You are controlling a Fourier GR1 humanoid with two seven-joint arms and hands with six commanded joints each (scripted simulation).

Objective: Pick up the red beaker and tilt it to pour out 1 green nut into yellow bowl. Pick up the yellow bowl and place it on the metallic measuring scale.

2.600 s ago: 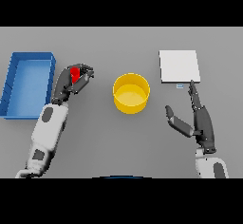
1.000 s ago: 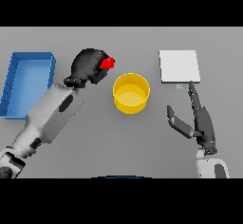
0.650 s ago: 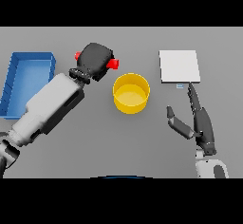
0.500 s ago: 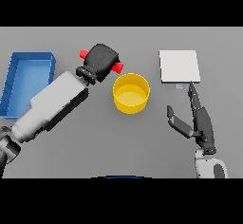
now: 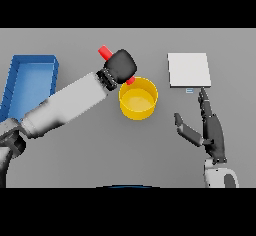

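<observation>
I see the grey table filling the view, matte and flat. At its left edge sits a blue tray, a shallow box with straight walls. Far right lies the scale, a thin pale square plate with a small display strip on its near edge; it looks more light grey than shiny from here.

Near the middle stands the bowl, yellow, round, smooth-walled and upright. I can make out no nut inside it.

My left hand hangs just above and behind the bowl's left rim, fingers curled tight round the beaker. The beaker is mostly hidden in the fist: one red end sticks out up and to the left, and a smaller red bit shows at the lower right, right at the bowl's rim. So its long axis runs slantwise, from upper left down toward the bowl, already well tilted. I cannot tell which end is the mouth, and I cannot see the green nut at all.

I judge the pour is under way, and what counts is that the lower red end sits over the bowl's opening rather than outside the rim; it looks close to the edge.

My right hand rests idle at the near right, fingers straight and holding nothing. It is the nearer hand to both the scale and the bowl's right side.
</observation>
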